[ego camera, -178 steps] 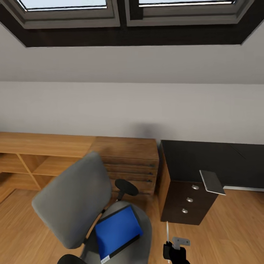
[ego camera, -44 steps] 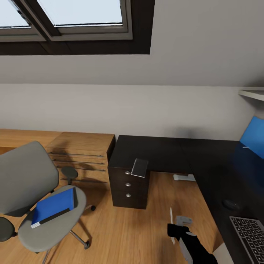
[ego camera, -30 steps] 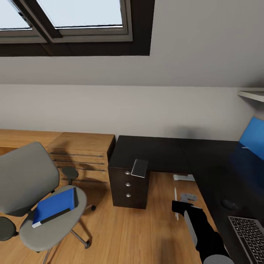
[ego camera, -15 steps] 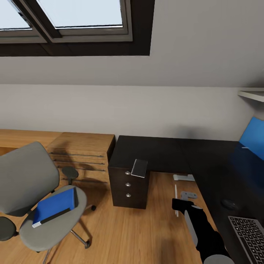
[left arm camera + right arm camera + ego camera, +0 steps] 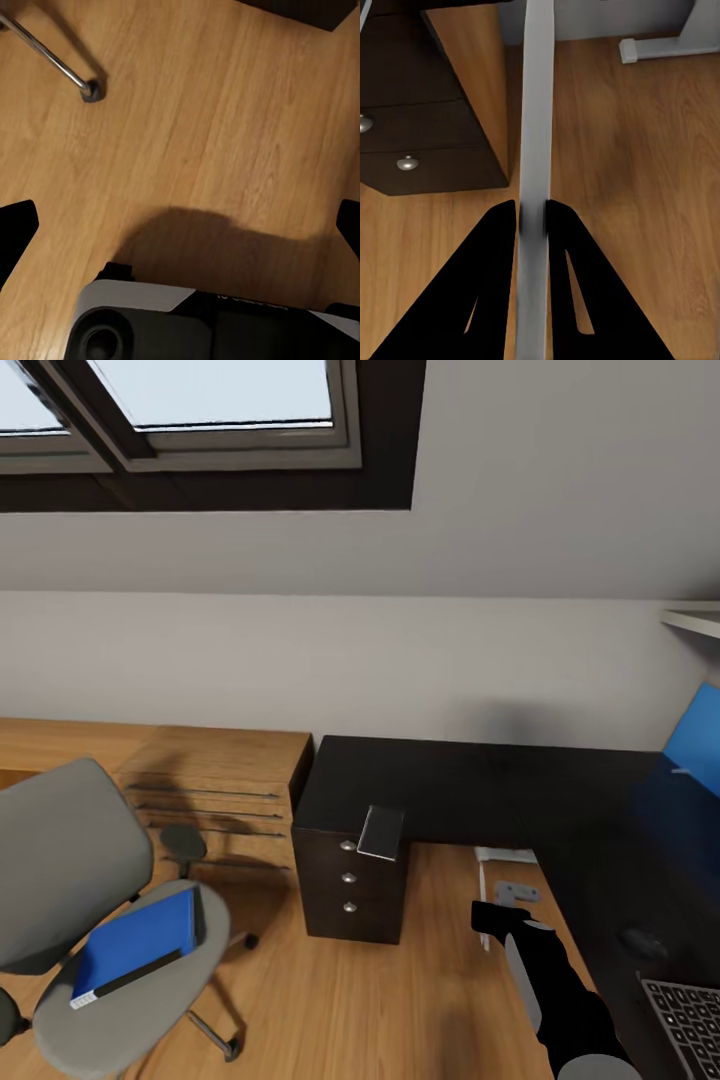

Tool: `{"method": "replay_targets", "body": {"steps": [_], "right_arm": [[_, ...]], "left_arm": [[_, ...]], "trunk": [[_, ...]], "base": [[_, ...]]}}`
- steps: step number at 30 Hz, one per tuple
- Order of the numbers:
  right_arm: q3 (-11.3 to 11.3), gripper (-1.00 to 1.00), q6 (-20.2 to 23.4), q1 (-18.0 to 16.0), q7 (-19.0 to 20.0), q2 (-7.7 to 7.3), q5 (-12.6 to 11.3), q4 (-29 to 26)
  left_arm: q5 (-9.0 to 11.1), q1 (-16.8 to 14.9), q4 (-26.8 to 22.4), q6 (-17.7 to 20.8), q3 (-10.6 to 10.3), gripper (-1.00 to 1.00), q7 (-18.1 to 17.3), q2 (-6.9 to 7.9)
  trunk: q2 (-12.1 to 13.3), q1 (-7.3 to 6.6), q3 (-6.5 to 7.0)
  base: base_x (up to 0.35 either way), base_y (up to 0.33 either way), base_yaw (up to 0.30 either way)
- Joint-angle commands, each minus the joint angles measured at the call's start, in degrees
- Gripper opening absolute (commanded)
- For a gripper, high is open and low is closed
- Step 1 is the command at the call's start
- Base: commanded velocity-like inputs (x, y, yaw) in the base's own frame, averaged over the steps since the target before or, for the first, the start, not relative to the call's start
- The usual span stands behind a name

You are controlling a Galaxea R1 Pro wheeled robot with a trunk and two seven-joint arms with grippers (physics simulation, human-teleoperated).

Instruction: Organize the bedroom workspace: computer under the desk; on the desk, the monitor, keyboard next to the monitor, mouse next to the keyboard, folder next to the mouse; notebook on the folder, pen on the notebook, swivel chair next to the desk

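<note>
Two fingers of right gripper (image 5: 532, 217) clamped on pen (image 5: 536, 112), shaft running between the pads and out ahead. Left to right: folder (image 5: 135, 945) on swivel chair (image 5: 70, 900), notebook (image 5: 381, 832) on drawer-unit corner of surface (image 5: 470, 785), pen beside it over floor. Left fingers (image 5: 16, 232) spread, empty. Best kept level and clamped until folder and notebook are stacked.
</note>
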Motion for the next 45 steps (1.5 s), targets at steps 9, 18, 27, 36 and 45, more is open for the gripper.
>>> {"method": "replay_targets", "body": {"steps": [9, 18, 27, 36, 45], "right_arm": [[-0.12, -1.00, 0.31, -0.05, -0.01, 0.02, 0.15, -0.11], [-0.20, -1.00, 0.43, -0.05, -0.06, -0.06, 0.15, -0.25], [-0.21, -1.00, 0.58, -0.05, -0.06, -0.06, 0.15, -0.26], [-0.21, -1.00, 0.71, -0.05, -0.07, -0.30, 0.20, -0.27], [-0.21, -1.00, 0.88, -0.05, -0.07, -0.92, 0.24, -0.23]], "left_arm": [[0.61, -0.07, 0.07, -0.27, -0.44, 1.00, 0.53, 0.05], [0.58, -0.07, 1.13, -0.26, -0.57, 1.00, 0.50, 0.05], [0.50, -0.02, 1.71, -0.27, -0.65, 1.00, 0.47, 0.05], [0.46, -0.05, 1.77, -0.27, -0.62, 1.00, 0.46, 0.05], [0.52, -0.05, 1.84, -0.27, -0.64, 1.00, 0.46, 0.05]], "trunk": [[-0.11, 0.07, -0.12], [-0.11, 0.07, -0.12], [-0.11, 0.07, -0.12], [-0.11, 0.07, -0.12], [-0.11, 0.07, -0.12]], "base": [[0.331, 0.000, 0.000], [0.335, 0.000, 0.000], [0.336, 0.000, 0.000], [0.336, 0.000, 0.000], [0.271, -0.010, 0.000]]}}
